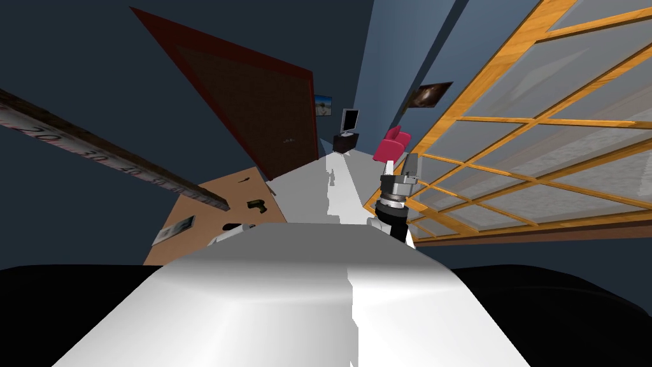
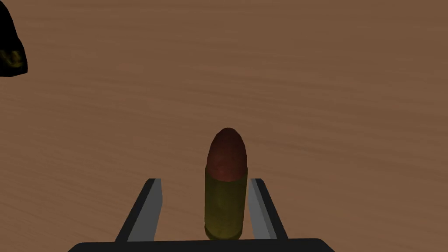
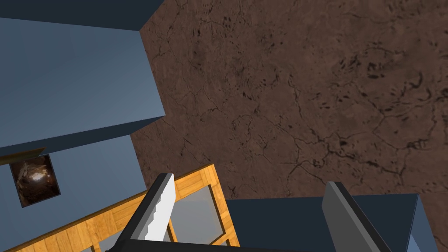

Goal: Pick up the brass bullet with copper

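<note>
Home — pink armchair (image 1: 389, 145), monitor (image 1: 349, 120), framed picture (image 1: 435, 94)

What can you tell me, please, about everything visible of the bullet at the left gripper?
The bullet has a dull brass-coloured cylindrical case with a small rim at its base and a rounded, reddish-brown tip. It seems to lie lengthwise on the brown wood-grain tabletop, tip pointing away from the left gripper. It sits between the open fingers: that one is close against its side, the other stands apart.
</note>
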Tool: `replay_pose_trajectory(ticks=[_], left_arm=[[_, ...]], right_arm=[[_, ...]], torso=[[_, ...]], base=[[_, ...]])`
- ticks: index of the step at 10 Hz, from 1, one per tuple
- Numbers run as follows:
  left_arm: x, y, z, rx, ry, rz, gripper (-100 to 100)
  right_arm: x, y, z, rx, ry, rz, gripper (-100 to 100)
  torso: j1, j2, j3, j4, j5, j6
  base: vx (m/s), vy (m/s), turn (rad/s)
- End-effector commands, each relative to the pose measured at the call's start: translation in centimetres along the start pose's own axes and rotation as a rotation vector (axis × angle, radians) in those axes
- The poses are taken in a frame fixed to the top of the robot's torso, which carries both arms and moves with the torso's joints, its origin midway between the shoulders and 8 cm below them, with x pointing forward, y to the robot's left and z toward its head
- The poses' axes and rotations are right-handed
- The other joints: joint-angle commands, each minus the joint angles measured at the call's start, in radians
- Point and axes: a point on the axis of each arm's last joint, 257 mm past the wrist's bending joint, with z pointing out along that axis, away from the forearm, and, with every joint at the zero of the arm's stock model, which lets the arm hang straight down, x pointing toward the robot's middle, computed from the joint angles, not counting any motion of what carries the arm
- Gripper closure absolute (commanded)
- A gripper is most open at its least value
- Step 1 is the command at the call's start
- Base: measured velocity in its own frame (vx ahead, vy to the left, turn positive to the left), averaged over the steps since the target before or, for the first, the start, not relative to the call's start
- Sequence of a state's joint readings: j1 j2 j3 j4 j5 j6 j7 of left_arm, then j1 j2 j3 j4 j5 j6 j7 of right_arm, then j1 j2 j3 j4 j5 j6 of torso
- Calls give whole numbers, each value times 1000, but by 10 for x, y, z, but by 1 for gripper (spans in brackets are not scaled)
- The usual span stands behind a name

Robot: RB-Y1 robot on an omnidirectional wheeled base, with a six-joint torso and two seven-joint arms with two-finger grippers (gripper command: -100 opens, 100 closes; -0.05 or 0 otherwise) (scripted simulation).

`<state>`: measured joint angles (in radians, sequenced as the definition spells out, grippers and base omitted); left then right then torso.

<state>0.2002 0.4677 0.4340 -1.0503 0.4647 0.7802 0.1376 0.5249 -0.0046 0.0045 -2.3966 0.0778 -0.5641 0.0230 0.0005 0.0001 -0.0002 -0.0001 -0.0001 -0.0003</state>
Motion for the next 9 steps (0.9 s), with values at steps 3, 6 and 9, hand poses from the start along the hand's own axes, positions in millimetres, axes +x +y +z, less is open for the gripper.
replay_pose_trajectory(ticks=[3, 6, 9], left_arm=[[0, -1, 0, 1, 0, 0, 100], [-4, -8, -8, 0, 0, -2, 100], [-6, -9, -9, 1, 0, -3, 0]], right_arm=[[0, 0, 0, 0, 0, 0, 0], [0, 0, 0, 0, 0, 0, 0], [0, 0, 0, 0, 0, 0, 0]], torso=[[0, 0, 0, 0, 1, 0], [0, 0, 0, 0, 0, 0], [-3, 2, 1, 0, 0, 0]], base=[[0, 0, 0], [-8, -14, -6], [-15, -36, 0]])
